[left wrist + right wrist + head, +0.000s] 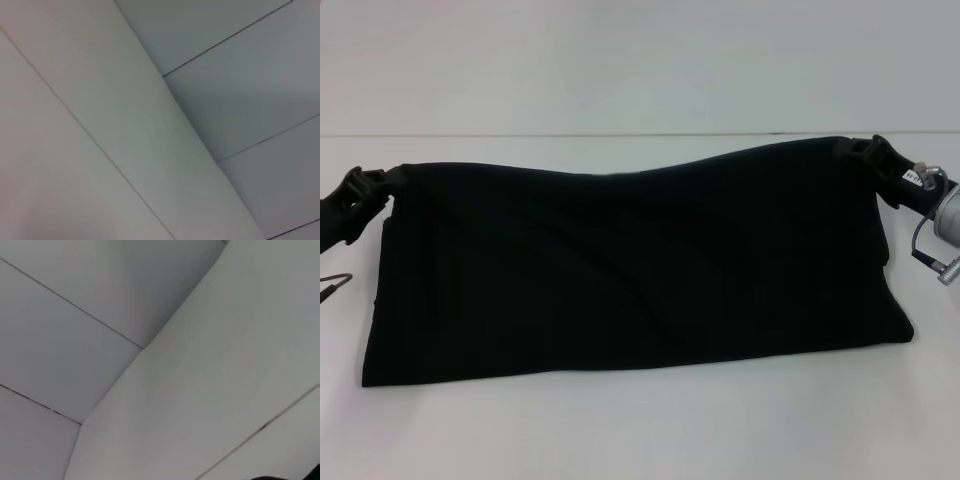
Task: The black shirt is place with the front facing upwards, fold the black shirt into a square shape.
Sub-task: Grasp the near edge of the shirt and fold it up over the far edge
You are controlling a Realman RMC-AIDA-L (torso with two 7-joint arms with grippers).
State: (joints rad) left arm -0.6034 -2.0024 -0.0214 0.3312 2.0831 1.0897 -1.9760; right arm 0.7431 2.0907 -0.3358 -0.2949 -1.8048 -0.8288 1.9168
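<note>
The black shirt (630, 270) lies across the white table (640, 430) as a wide dark band, with no lettering showing. Its far edge is lifted and stretched between my two grippers. My left gripper (372, 186) is shut on the shirt's far left corner. At the far right corner my right gripper (865, 152) is shut on the cloth, a little higher than the left. The near edge of the shirt rests on the table. Neither wrist view shows fingers or the shirt clearly.
A thin cable (335, 283) hangs by the left arm at the left edge. The right arm's grey wrist (942, 225) stands beside the shirt's right side. Both wrist views show only pale panels with thin seams (225, 42).
</note>
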